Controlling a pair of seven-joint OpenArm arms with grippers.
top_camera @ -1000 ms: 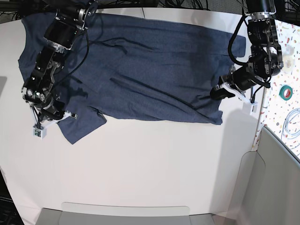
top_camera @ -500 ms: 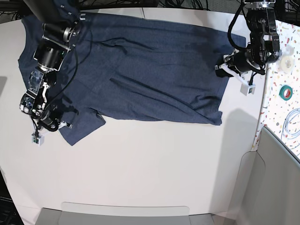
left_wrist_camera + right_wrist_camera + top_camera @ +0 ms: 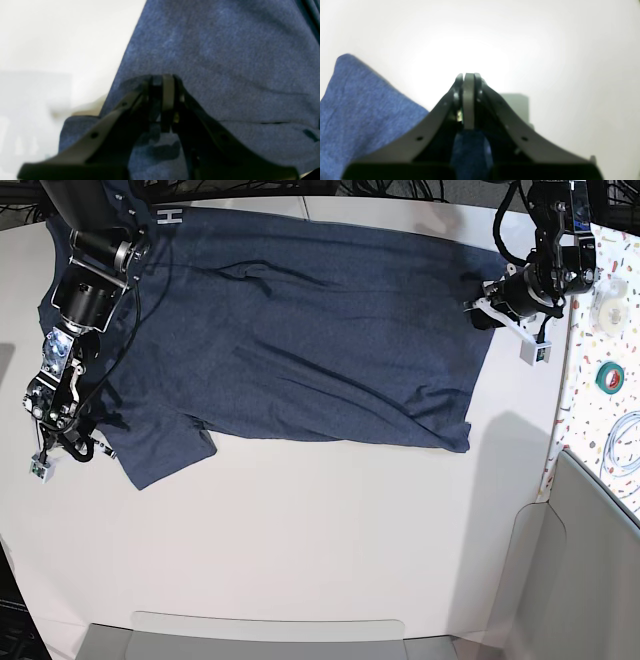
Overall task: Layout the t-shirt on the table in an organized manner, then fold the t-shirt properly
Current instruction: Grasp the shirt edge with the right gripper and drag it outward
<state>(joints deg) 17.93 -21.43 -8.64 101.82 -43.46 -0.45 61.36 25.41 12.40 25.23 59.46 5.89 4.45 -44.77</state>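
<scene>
A navy t-shirt (image 3: 300,330) lies spread across the white table (image 3: 320,540), a white "H" showing at its far collar edge. The left gripper (image 3: 482,315) is shut and empty above the shirt; the right gripper (image 3: 62,450), pressed together, hangs empty by a sleeve.

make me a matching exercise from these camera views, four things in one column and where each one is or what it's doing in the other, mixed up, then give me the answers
Things
1. t-shirt
2. left gripper
3. right gripper
4. green tape roll

Places or states
A. lying on the speckled strip at the right edge of the base view
B. shut and empty above the shirt at the right side of the base view
C. spread across the far half of the white table
D. shut and empty by the shirt's sleeve, at the left side of the base view

Pairs: 1-C, 2-B, 3-D, 4-A
</scene>
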